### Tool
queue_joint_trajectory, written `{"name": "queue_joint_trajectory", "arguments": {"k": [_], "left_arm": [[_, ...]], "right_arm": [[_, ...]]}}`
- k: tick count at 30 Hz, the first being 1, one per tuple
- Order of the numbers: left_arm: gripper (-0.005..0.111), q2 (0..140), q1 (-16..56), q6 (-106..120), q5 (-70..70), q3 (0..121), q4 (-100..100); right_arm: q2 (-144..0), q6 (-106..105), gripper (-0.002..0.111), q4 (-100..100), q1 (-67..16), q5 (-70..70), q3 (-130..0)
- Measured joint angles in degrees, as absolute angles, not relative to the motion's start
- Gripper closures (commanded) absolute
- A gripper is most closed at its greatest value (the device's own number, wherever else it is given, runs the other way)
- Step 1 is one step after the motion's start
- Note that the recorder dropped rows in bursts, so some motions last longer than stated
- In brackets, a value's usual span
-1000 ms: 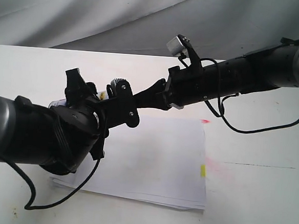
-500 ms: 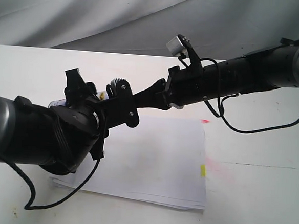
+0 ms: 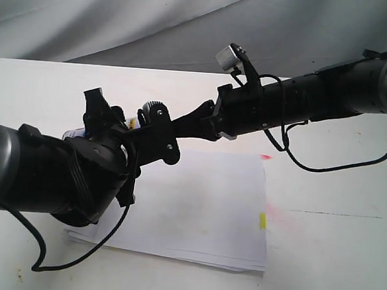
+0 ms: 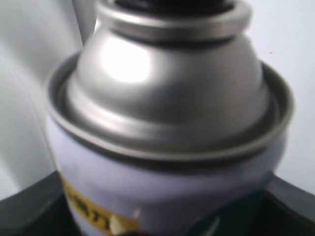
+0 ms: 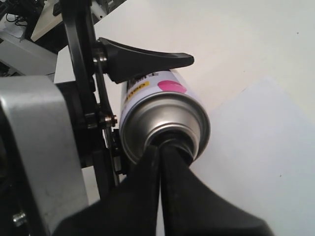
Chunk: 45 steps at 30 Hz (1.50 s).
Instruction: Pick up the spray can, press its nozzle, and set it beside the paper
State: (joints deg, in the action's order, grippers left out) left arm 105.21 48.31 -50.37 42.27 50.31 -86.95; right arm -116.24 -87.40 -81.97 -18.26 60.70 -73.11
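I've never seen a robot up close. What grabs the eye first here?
The left gripper clamps a silver-topped spray can held off the table, at the middle left of the exterior view. The right gripper reaches across and presses its closed tips on the can's top. The white paper lies just beneath them.

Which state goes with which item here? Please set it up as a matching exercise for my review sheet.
Items:
1. spray can
2. paper
3. left gripper
4. right gripper

States:
A. lies flat on the table, yellow tab at one edge
B. fingers together, tips against the can's top
C. white body with a silver domed top
D. clamped around the can's body

Pairs: 1-C, 2-A, 3-D, 4-B
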Motion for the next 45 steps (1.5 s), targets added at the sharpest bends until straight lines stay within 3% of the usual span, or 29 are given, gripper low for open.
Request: {"name": "queue_joint_trajectory", "arguments": {"k": [40, 45], "left_arm": [[0.107, 105.21, 48.21, -50.37, 43.35, 50.31, -85.88], [0.107, 105.21, 48.32, -50.37, 42.50, 50.31, -87.40]], "right_arm": [[-116.88, -88.30, 0.108, -84.94, -19.66, 59.26, -73.11], [-114.37, -86.50, 0.108, -79.18, -16.50, 59.97, -73.11]]}}
